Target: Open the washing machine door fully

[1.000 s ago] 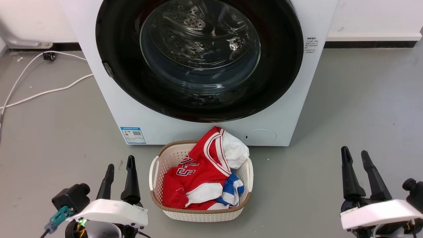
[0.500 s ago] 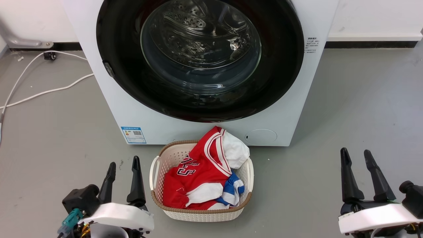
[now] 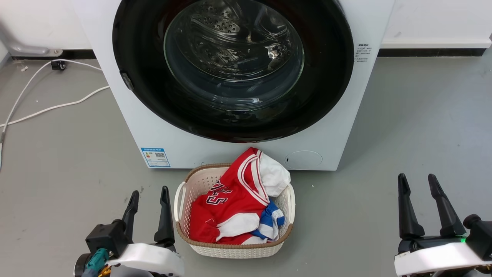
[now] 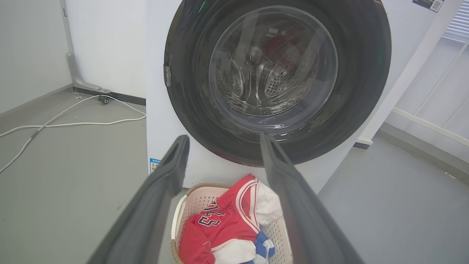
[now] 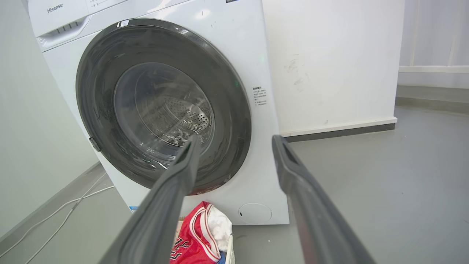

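We're holding both arms low and back, nothing grasped. The left gripper (image 3: 150, 191) is sitting released, its two dark fingers apart and empty. The right gripper (image 3: 417, 176) is likewise spread and empty, over bare grey floor (image 3: 423, 134). Both are pointing forward and touching nothing. We're reading it as a ready pose ahead of the reach.

Between them, the white perforated plastic basket with a brown rim (image 3: 230, 246) is sitting on the floor, carrying a red-and-white jersey (image 3: 230, 192) and some white and blue cloth. Its left handle is lying just beside the left gripper, and it's well apart from the right one. It's occupying the approach lane, so we're expecting to reach in above it.

Right behind it, the big white front-loading washing machine (image 3: 184, 146) is showing a blue label sticker (image 3: 155, 157) low left and a small round white flap (image 3: 303, 159) low right. The large round glossy black door with the clear bulging glass centre (image 3: 142, 100) is sitting in the machine's front, above the basket, looking shut and flush. Being a disc, it's offering no long axis. Its plane is standing upright, its face pointing straight out at us. A small grey piece (image 3: 126, 81) is showing on its left edge, so we're judging the hinge to be on the left and the right gripper the likelier puller.
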You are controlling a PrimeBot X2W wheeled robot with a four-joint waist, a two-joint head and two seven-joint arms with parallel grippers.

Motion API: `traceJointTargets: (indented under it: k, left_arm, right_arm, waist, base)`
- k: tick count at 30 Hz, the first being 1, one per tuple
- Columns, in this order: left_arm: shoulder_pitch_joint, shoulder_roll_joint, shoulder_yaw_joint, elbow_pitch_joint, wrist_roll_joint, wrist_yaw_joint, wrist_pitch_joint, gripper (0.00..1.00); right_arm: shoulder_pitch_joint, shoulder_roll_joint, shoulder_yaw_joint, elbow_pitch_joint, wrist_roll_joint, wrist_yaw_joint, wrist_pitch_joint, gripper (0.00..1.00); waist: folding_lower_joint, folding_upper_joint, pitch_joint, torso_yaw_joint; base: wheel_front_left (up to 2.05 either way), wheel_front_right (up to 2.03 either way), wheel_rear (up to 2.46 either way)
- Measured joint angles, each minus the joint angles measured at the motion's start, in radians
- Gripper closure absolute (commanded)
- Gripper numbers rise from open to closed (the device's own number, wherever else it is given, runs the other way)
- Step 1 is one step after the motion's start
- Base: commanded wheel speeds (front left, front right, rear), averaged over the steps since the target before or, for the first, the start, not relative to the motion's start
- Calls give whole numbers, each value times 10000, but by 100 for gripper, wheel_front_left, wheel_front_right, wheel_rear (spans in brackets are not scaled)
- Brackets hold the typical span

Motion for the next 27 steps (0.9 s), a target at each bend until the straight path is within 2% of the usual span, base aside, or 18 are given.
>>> traceJointTargets:
  k: [16, 27]
  left_arm:
    - [105, -121, -79, 33, 1352, -6, -326, 0]
    - [191, -169, -84, 119, 2063, -146, -541, 0]
  right_arm:
    - [254, -4, -42, -337, -1229, 2, -336, 0]
    - [294, -6, -63, -502, -1546, 2, -527, 0]
  waist:
    - [0, 0, -20, -20]
    - [0, 0, -14, -38]
  base:
    - [0, 0, 0]
    - [0, 0, 0]
